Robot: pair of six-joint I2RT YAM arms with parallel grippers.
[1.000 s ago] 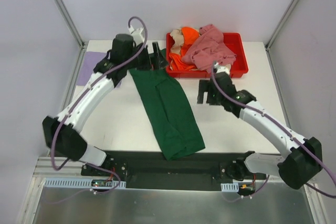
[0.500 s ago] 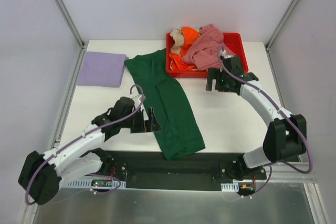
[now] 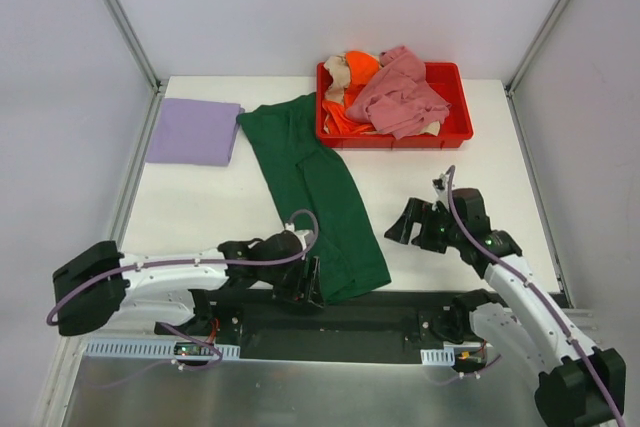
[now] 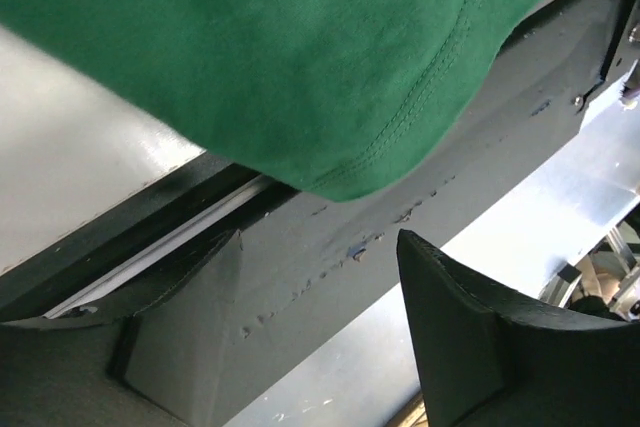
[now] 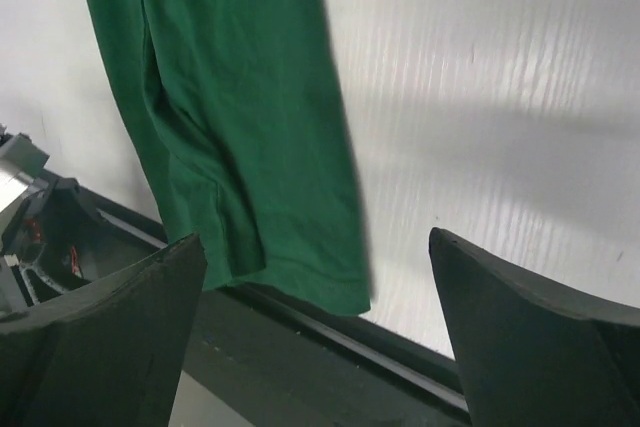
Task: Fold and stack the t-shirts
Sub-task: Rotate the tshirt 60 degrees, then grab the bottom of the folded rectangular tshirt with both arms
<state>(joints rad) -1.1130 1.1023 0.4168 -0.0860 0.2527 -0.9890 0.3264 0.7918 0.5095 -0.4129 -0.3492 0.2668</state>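
A dark green t-shirt, folded into a long strip, lies slanted across the table, its lower hem over the near edge. My left gripper is at that hem, open. In the left wrist view the hem hangs just above the empty gap of that gripper. My right gripper hovers open to the right of the strip's lower end. In the right wrist view the green shirt lies ahead of the wide-open gripper. A folded lavender t-shirt rests at the far left.
A red tray at the back right holds crumpled pink, orange and beige t-shirts. A black rail runs along the table's near edge below the green shirt's hem.
Both arms have swung back toward the near edge. The left gripper went from the green shirt's far end down to its lower hem. The right gripper left the tray and came down beside the shirt's lower end.
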